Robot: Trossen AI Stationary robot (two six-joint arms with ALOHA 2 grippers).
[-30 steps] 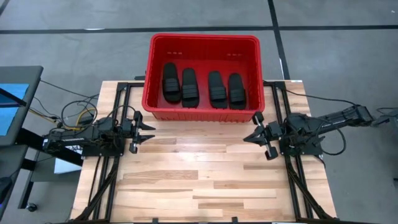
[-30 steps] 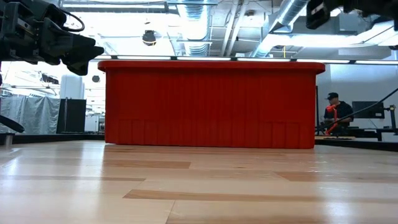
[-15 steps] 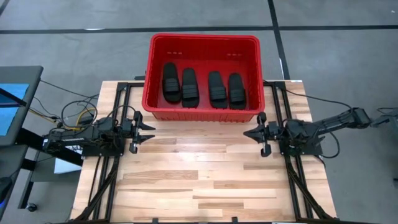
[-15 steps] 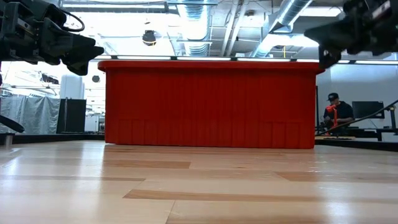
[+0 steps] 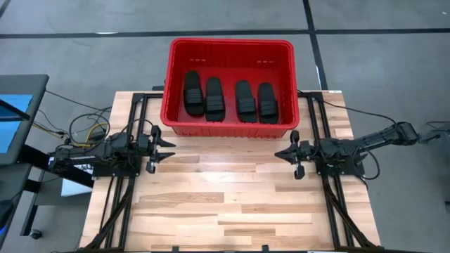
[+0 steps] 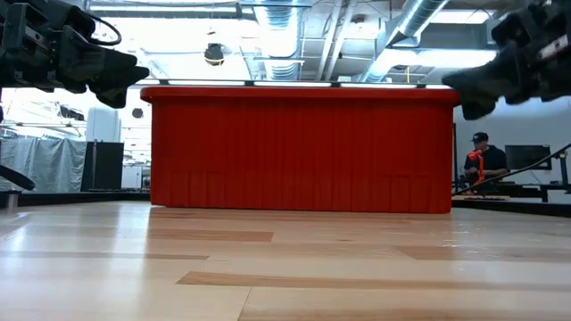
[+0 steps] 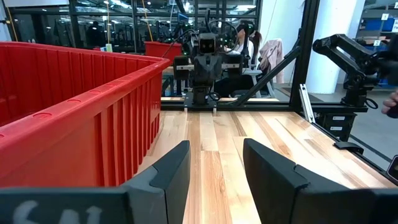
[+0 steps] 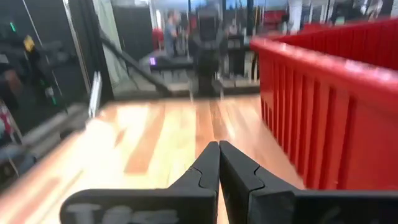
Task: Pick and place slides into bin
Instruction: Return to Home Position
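**Bin and arms at the close of loading.** The left gripper (image 5: 171, 148), fingers spread and empty, and the right gripper (image 5: 278, 154), fingers pressed together on nothing, hang above the table (image 5: 232, 204). Each sits near a front corner of the bin (image 5: 230, 43). The chief hazard, by judgement, is an arm swinging inward on its way to rest, clipping the bin's near wall and shoving the crate across the wood, which would jolt its load. The four slides (image 5: 214, 98) lie inside on the bin's floor. They are matte black with wide straps, flat, and set in two side-by-side pairs, lengthwise front to back, well apart from both grippers.
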